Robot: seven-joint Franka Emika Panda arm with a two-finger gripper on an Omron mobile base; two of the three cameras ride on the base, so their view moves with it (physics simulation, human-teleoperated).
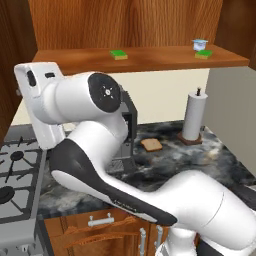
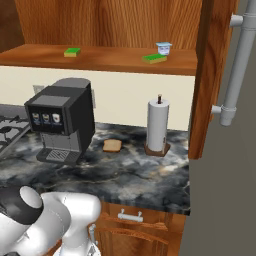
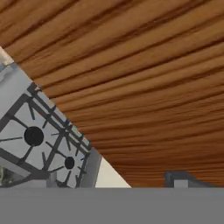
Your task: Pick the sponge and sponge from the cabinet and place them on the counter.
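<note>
Two green-topped sponges lie on the shelf of the open cabinet (image 1: 150, 59). One sponge (image 1: 119, 54) (image 2: 72, 52) rests near the shelf's middle. The other sponge (image 1: 203, 54) (image 2: 155, 58) sits further right, beside a small white-and-blue cup (image 1: 200, 44) (image 2: 163, 48). The dark marbled counter (image 1: 210, 160) (image 2: 135, 175) runs below. My gripper (image 3: 114, 181) is open, its fingertips (image 3: 181, 179) far apart with nothing between them. It faces a wooden panel, with the stove (image 3: 39, 135) to one side, far from both sponges.
A black coffee machine (image 2: 62, 122), a tan bread slice (image 2: 112, 145) (image 1: 151, 145) and a paper towel roll (image 2: 157, 125) (image 1: 194, 116) stand on the counter. The stove (image 1: 15, 175) lies at the left. An open cabinet door (image 2: 215, 75) with a silver handle (image 2: 235, 65) juts out at the right.
</note>
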